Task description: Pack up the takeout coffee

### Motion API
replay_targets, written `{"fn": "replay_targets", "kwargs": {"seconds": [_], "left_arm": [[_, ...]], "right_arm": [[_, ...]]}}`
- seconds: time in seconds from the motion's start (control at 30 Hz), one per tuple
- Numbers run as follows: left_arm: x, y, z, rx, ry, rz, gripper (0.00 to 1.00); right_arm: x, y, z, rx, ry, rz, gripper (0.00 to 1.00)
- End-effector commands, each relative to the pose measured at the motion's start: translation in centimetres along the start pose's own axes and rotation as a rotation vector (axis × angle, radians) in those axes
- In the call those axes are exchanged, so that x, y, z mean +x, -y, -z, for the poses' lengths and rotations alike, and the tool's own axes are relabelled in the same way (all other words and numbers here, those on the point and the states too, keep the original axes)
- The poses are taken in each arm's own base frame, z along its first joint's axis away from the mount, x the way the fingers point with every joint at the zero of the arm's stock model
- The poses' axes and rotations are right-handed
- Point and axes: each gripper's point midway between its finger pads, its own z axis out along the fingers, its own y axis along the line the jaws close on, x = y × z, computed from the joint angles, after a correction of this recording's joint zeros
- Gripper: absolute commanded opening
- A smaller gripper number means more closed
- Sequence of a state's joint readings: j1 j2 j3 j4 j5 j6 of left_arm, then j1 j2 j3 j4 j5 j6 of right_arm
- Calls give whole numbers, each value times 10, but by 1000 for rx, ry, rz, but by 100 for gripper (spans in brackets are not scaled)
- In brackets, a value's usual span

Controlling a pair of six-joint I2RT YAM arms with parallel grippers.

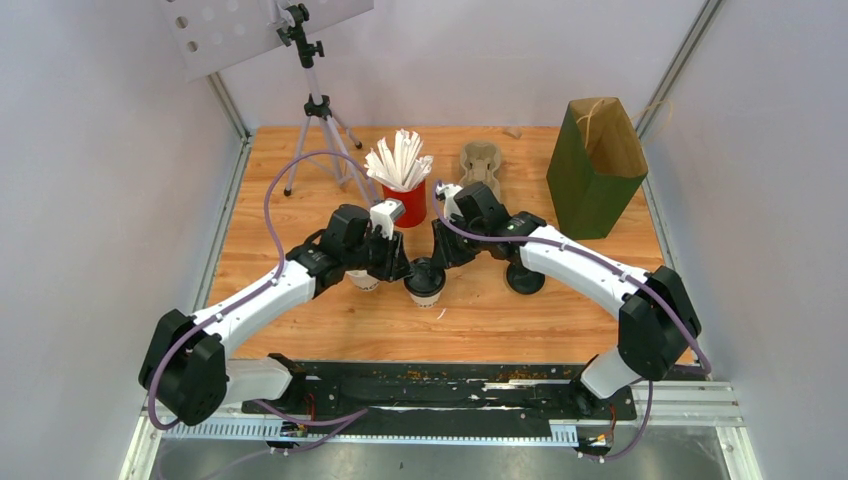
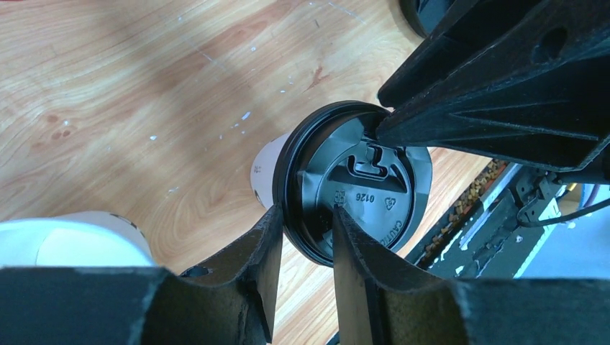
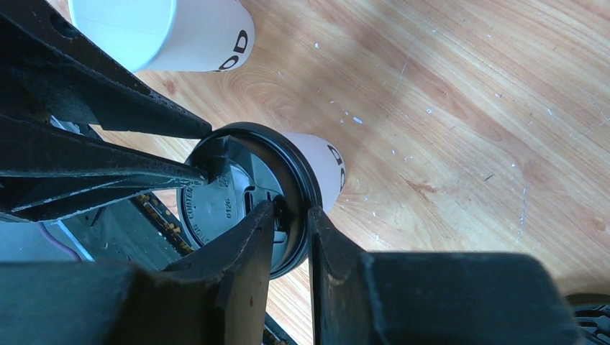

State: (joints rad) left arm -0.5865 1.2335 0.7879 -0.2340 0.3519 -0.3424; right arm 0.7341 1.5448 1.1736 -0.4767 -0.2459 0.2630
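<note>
Black-lidded white paper cup stands upright near the middle of the wooden bench, with both arms meeting over it. On its left side the left hand straddles the rim of the lid, one finger outside and one on top, with a narrow gap. The right hand straddles the opposite rim the same way, and I cannot tell whether either pinches tight. Second cup, white with dark print on its side, stands just beside the first, under the left arm.
</note>
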Motion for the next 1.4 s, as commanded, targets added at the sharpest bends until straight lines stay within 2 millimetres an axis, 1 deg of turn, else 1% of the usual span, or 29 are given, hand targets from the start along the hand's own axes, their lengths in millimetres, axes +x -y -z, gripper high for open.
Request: {"fn": "replay_targets", "kwargs": {"seconds": [0.0, 0.23, 0.33, 0.67, 0.83, 1.07, 1.13, 1.2, 1.3, 1.37], "left_arm": [[-1, 10, -4, 69, 10, -3, 38], [5, 8, -6, 68, 1, 11, 38], [7, 7, -6, 63, -3, 15, 39], [13, 3, -5, 45, -12, 19, 39], [17, 1, -5, 41, -22, 20, 39], [24, 0, -5, 34, -35, 28, 39], [25, 1, -5, 35, -35, 35, 39], [27, 0, -5, 24, -38, 45, 39], [27, 2, -4, 19, -35, 58, 39], [27, 4, -4, 20, -27, 56, 39]], "right_arm": [[-4, -4, 14, -13, 24, 16, 24], [13, 1, 14, -5, -3, 6, 22], [18, 1, 15, -12, -1, 2, 22], [42, 7, 10, -18, -29, -12, 18], [54, 16, 8, 10, -14, -16, 16], [71, 23, 1, 0, -33, -33, 16], [62, 21, 4, -13, -19, -41, 17], [43, 17, 13, -21, 14, -44, 20], [13, 9, 32, -42, 83, -52, 28], [-1, 3, 46, -60, 129, -66, 36]]}}
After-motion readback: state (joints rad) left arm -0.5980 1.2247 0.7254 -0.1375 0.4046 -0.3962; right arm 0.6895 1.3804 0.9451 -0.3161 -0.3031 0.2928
